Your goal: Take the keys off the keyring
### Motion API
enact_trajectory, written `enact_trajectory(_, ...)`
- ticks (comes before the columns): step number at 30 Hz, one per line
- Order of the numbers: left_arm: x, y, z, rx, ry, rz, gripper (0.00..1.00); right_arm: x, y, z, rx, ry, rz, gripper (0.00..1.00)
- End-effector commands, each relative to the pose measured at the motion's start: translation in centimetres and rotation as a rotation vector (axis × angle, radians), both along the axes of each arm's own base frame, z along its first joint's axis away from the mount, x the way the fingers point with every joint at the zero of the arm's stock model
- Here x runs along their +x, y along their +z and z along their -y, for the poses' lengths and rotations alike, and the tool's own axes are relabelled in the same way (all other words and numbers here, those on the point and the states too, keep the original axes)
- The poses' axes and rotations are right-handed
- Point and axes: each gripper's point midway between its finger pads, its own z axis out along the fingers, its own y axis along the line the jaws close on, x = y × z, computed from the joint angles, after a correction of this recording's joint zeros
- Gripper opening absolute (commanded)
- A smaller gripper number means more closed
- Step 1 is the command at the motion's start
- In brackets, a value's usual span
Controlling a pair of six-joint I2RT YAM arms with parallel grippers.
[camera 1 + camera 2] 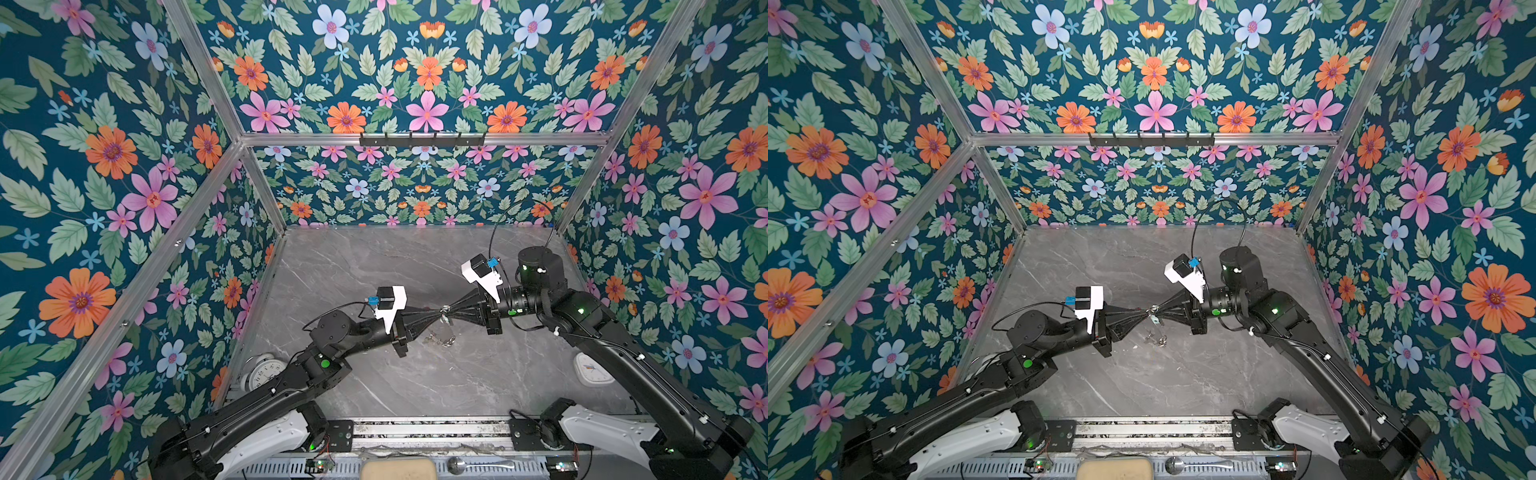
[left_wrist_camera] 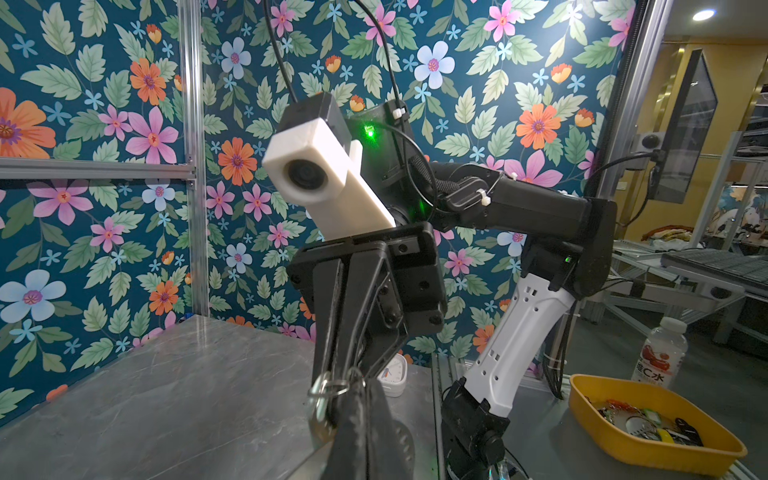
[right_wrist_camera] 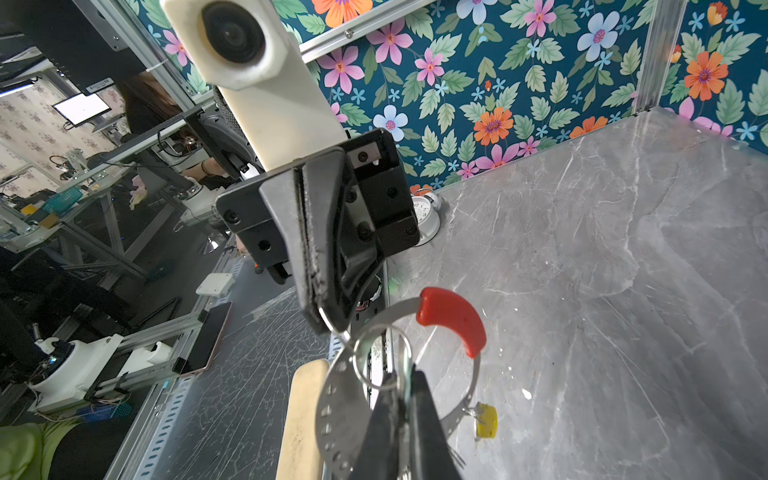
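Above the desk's [image 3: 623,249] middle the thin, stiff keyring [image 3: 451,320] dangles between the left end effector [image 3: 326,322], pinching a small split ring [image 3: 334,328], and the right end effector [image 3: 404,380], pinching a larger ring [image 3: 356,361]; its light, slippery yellow-tagged key [image 3: 485,419] likely grips best by the tag

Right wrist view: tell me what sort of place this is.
Probably a robotics lab: an aluminium-framed booth with floral walls around a marble-look tabletop, with a monitor and workbenches beyond it.
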Motion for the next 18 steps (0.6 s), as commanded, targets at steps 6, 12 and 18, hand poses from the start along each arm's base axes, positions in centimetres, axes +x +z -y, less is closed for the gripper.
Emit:
enact_trajectory(6, -3.1, 2.8, -0.8, -0.103, -0.141, 0.101, 0.00, 1.7, -0.5, 0.0, -0.013, -0.074, 0.013, 0.00)
enact_trajectory(12, -2.9, 3.0, -0.8, -0.117, -0.133, 0.103, 0.00, 1.6, -0.9, -0.2, -0.005, -0.065, -0.006, 0.00)
enact_trajectory(18, -1.8, 3.3, -1.1, -0.153, -0.067, 0.110, 0.00, 1.5, -1.5, -0.5, 0.006, -0.059, -0.029, 0.00)
